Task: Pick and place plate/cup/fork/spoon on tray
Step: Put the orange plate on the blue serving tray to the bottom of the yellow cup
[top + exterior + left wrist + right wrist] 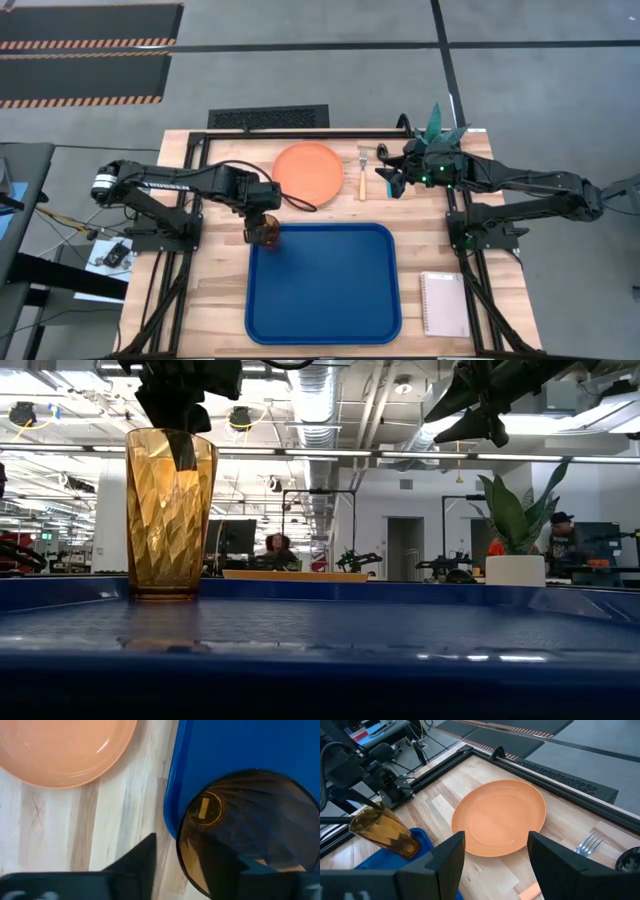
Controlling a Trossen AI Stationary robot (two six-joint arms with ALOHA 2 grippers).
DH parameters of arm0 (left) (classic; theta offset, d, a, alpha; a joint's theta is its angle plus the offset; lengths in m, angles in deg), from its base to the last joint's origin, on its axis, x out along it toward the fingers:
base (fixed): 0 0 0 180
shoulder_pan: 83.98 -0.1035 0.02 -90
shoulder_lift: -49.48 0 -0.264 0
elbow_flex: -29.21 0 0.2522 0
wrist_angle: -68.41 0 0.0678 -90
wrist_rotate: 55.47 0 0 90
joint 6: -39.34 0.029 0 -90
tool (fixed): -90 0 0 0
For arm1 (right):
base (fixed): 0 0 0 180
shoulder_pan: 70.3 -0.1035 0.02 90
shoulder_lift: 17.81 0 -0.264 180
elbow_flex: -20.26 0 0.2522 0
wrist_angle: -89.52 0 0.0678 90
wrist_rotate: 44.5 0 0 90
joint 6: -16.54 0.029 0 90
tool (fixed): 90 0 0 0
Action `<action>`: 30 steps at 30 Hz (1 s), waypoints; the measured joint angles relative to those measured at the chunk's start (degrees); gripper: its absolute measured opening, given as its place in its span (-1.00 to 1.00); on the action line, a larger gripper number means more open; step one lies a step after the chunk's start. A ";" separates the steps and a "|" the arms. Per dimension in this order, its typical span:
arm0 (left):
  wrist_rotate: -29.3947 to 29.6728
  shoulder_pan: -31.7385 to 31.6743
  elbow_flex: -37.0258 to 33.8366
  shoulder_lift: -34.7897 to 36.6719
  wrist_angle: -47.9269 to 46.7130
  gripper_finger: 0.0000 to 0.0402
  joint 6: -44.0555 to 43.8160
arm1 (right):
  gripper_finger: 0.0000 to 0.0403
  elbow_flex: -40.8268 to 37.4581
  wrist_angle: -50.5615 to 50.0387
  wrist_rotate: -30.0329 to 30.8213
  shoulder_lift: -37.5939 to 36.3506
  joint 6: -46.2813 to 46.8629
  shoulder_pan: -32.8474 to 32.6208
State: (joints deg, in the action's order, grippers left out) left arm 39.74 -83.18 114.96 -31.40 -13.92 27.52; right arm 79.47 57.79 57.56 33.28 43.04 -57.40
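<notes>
The amber cup (pixel 265 233) stands upright on its base in the far left corner of the blue tray (pixel 330 290); the low view shows it too (pixel 168 510). My left gripper (pixel 262 215) is over it and open. One finger (pixel 220 870) is inside the cup and one (pixel 140 865) is outside, with a gap to the wall on each side. The orange plate (pixel 308 170) and the fork (pixel 362 172) lie on the table beyond the tray. My right gripper (pixel 496 855) is open and empty above the table by the fork. A dark spoon bowl (pixel 627 860) shows beside it.
A white notepad (pixel 445 303) lies right of the tray. A white pot with a green plant (pixel 515 565) stands at the far right edge, near my right arm. Black frame rails run along the table's sides. People sit in the room behind.
</notes>
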 joint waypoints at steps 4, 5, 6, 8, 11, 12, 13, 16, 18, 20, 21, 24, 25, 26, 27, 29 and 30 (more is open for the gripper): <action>-1.58 -0.17 0.50 0.00 -0.07 0.06 -1.33 | 0.19 -0.02 0.00 0.00 0.00 0.00 -0.01; -1.91 -0.22 0.97 0.00 -0.03 0.13 -1.83 | 0.19 -0.02 0.00 0.00 0.00 0.00 0.00; -1.95 -0.22 1.44 0.00 0.01 0.20 -2.37 | 0.19 -0.02 0.00 0.00 0.00 0.00 -0.01; -1.74 -0.22 2.62 0.00 -0.02 0.32 -2.84 | 0.19 -0.02 0.00 0.00 0.00 0.00 -0.02; -1.42 -0.22 4.50 0.33 0.00 0.42 -3.64 | 0.19 -0.02 0.02 0.00 0.00 -0.02 -0.02; -1.38 -0.28 5.23 0.35 -0.02 0.43 -3.76 | 0.19 -0.02 0.02 0.00 0.00 -0.02 -0.01; -1.38 -0.34 6.00 0.35 0.03 0.44 -3.83 | 0.19 -0.02 0.02 0.00 0.01 -0.02 -0.02; -1.37 -0.75 8.51 0.35 0.00 0.45 -4.16 | 0.19 -0.02 0.02 0.00 0.02 -0.04 0.00; -1.24 -1.12 10.26 0.35 0.15 0.45 -4.91 | 0.19 -0.02 0.02 0.00 0.00 -0.02 -0.02; -0.44 -1.60 12.10 0.35 0.19 0.45 -5.77 | 0.19 -0.02 0.00 0.00 0.01 -0.02 0.00; 0.05 -1.85 13.03 0.35 0.21 0.45 -5.98 | 0.19 -0.02 0.01 0.00 0.01 -0.02 0.00; 5.14 -2.69 15.71 0.35 0.26 0.45 -7.30 | 0.19 -0.02 0.00 0.00 0.02 -0.02 -0.02; 7.59 -3.03 16.16 0.38 0.44 0.45 -7.69 | 0.19 -0.02 0.02 0.00 0.00 -0.02 -0.01; 9.89 -3.48 16.30 0.39 0.65 0.45 -7.91 | 0.19 -0.02 0.01 0.00 0.00 -0.02 0.00; 11.68 -4.11 16.31 0.38 0.71 0.45 -7.99 | 0.19 -0.02 0.01 0.00 0.00 -0.02 -0.02; 13.31 -5.86 15.95 0.35 1.50 0.45 -8.16 | 0.19 -0.02 0.00 0.00 0.00 -0.02 -0.01; 13.29 -7.00 15.37 0.39 2.96 0.45 -8.27 | 0.19 -0.02 0.01 0.00 0.00 -0.03 -0.01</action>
State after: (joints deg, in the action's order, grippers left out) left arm 53.03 -90.19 130.33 -31.01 -10.96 19.26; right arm 79.45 57.80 57.56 33.28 43.01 -57.40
